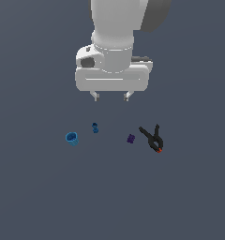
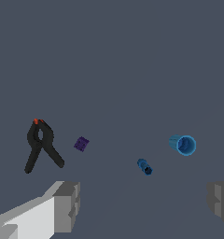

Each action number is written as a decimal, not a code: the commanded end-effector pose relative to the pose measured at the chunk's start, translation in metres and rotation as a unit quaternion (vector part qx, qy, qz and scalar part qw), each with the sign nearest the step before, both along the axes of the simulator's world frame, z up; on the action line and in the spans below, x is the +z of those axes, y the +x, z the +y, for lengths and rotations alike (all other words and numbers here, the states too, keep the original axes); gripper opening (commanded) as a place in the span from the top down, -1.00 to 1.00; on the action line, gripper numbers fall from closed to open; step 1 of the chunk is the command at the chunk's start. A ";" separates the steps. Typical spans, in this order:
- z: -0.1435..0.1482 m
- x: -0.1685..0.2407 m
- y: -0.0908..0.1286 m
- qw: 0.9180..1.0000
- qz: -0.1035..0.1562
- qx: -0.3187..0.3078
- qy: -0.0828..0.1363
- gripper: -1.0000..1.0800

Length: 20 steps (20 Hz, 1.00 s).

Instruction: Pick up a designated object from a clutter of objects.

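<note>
The purple block [image 1: 131, 138] [image 2: 81, 144] lies right of centre in the exterior frame, just beside the black clamp [image 1: 153, 138] [image 2: 39, 144]. Left of it sit the dark blue piece [image 1: 95, 127] [image 2: 144, 166] and the light blue cup [image 1: 72, 138] [image 2: 183, 144] — all apart. Above, upper centre, the gripper [image 1: 111, 96] hangs spread wide, empty.

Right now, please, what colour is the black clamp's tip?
Red, clearest on the black clamp in the wrist view.

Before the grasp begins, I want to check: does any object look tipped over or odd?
Not the light blue cup: it stands upright, its opening facing up in the wrist view. Nothing looks spilled or damaged.
</note>
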<state>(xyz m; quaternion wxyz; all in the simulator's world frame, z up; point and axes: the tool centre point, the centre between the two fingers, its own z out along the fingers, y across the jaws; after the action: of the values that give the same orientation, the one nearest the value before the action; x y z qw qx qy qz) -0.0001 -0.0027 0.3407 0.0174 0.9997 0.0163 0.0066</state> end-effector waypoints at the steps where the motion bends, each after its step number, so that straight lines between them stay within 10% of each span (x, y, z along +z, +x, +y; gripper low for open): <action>1: 0.002 -0.005 0.001 1.000 0.000 -0.004 0.000 -0.92; 20: 0.054 -0.139 0.007 0.992 -0.001 -0.128 0.008 -0.92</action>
<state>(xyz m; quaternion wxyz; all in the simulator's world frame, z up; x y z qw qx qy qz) 0.0088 0.0453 0.2164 0.0109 0.9952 -0.0975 0.0055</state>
